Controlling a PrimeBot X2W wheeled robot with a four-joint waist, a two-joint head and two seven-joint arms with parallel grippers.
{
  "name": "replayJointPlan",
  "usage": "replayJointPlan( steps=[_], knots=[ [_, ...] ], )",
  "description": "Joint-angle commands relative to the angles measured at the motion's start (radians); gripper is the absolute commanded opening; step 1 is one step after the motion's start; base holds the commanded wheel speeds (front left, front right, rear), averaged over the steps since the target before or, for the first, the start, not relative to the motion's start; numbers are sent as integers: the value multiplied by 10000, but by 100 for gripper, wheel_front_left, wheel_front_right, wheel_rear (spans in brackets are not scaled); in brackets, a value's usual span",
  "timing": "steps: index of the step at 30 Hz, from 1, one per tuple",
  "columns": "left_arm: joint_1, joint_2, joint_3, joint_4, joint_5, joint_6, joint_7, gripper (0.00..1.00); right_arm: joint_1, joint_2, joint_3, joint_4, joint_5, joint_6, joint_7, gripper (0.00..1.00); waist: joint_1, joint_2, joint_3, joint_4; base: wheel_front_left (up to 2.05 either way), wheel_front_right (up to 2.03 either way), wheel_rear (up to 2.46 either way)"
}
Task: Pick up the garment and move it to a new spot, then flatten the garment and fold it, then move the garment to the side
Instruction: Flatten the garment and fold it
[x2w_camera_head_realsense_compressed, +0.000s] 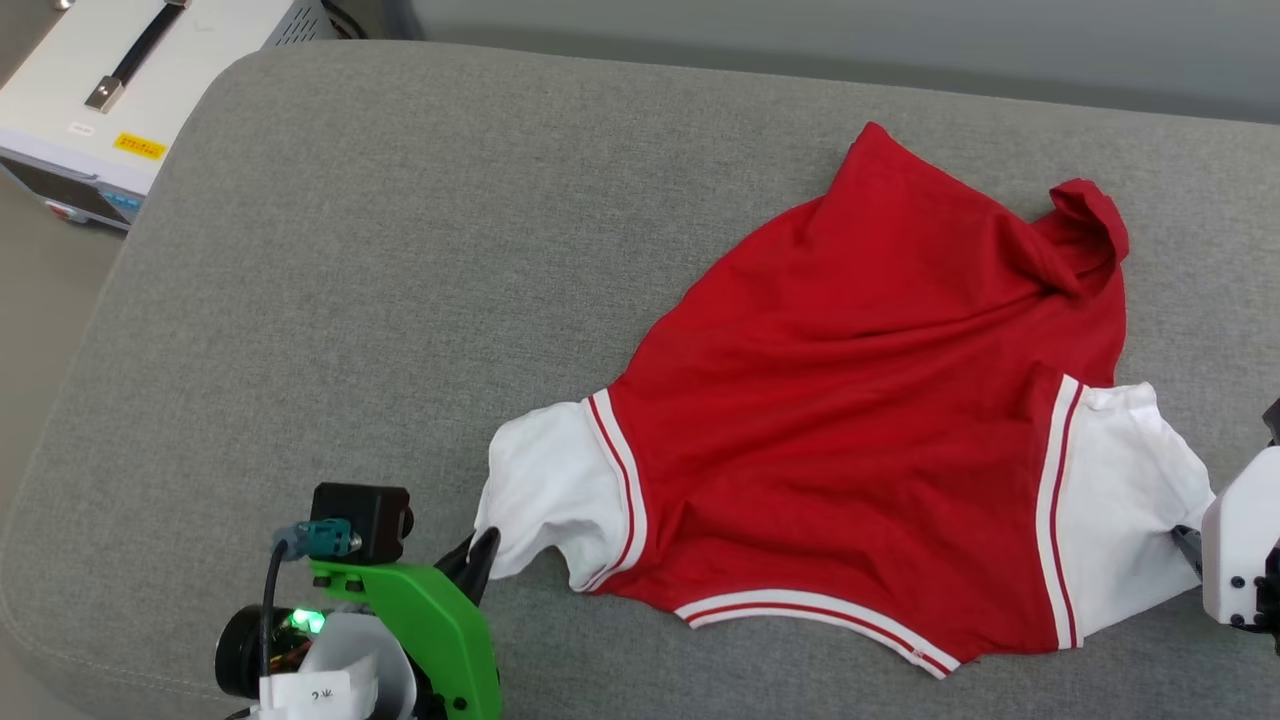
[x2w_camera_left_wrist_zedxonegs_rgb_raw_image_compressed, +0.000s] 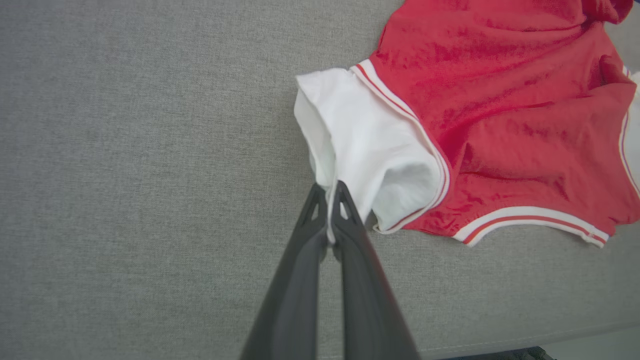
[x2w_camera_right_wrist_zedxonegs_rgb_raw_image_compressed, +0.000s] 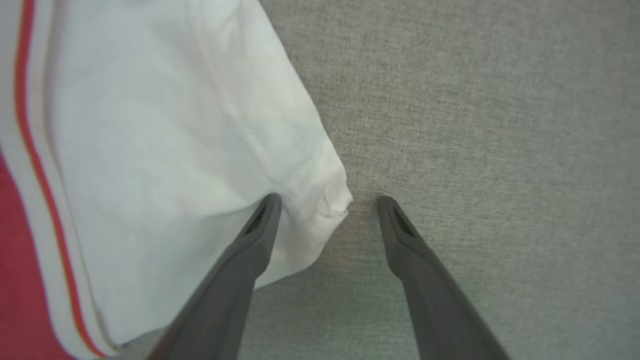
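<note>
The garment (x2w_camera_head_realsense_compressed: 860, 420), a red shirt with white sleeves and striped trim, lies spread and wrinkled on the grey cushion, its plain side up. My left gripper (x2w_camera_head_realsense_compressed: 478, 562) is shut on the edge of the white sleeve nearest it; in the left wrist view the fingertips (x2w_camera_left_wrist_zedxonegs_rgb_raw_image_compressed: 328, 200) pinch a thin fold of white cloth from the garment (x2w_camera_left_wrist_zedxonegs_rgb_raw_image_compressed: 500, 125). My right gripper (x2w_camera_right_wrist_zedxonegs_rgb_raw_image_compressed: 327, 202) stands open over the corner of the other white sleeve (x2w_camera_right_wrist_zedxonegs_rgb_raw_image_compressed: 175, 150), with the cuff tip lying between its fingers. In the head view the right gripper (x2w_camera_head_realsense_compressed: 1190, 545) sits at the sleeve's far right edge.
The grey cushion (x2w_camera_head_realsense_compressed: 400, 300) has bare room left of and behind the shirt. Off its back left corner stands a white box (x2w_camera_head_realsense_compressed: 110, 90) with a black handle. The cushion's front edge runs just below the left arm.
</note>
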Motion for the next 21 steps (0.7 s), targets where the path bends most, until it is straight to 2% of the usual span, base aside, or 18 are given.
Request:
replayJointPlan(
  steps=[1, 5, 6, 7, 14, 21],
  knots=[
    [-210, -54, -18, 80, -60, -71, 16, 0, -130, -44, 149, 232, 68, -6, -40, 100, 0, 0, 186, 164, 0, 0, 0],
    [-292, -128, -88, 263, -100, -128, -8, 0, -76, -100, 526, 764, 321, -6, -71, 100, 0, 0, 223, 209, 0, 0, 0],
    [-299, -143, -101, 301, -113, -140, -16, 0, -55, -107, 597, 856, 375, -6, -87, 75, 0, 0, 211, 209, 0, 0, 0],
    [-304, -154, -113, 353, -123, -151, -28, 0, -35, -122, 667, 957, 423, -6, -137, 0, 0, 0, 188, 205, 0, 0, 0],
    [-212, -133, -33, 626, -197, -144, -163, 0, 39, -310, 742, 1255, 813, -6, -820, 0, 0, 0, -297, 6, 0, 0, 0],
    [21, 87, 279, 531, -320, -76, -308, 0, 86, -474, 330, 475, 1407, -6, -1337, 0, 0, 0, -1092, -479, 0, 0, 0]
  ],
)
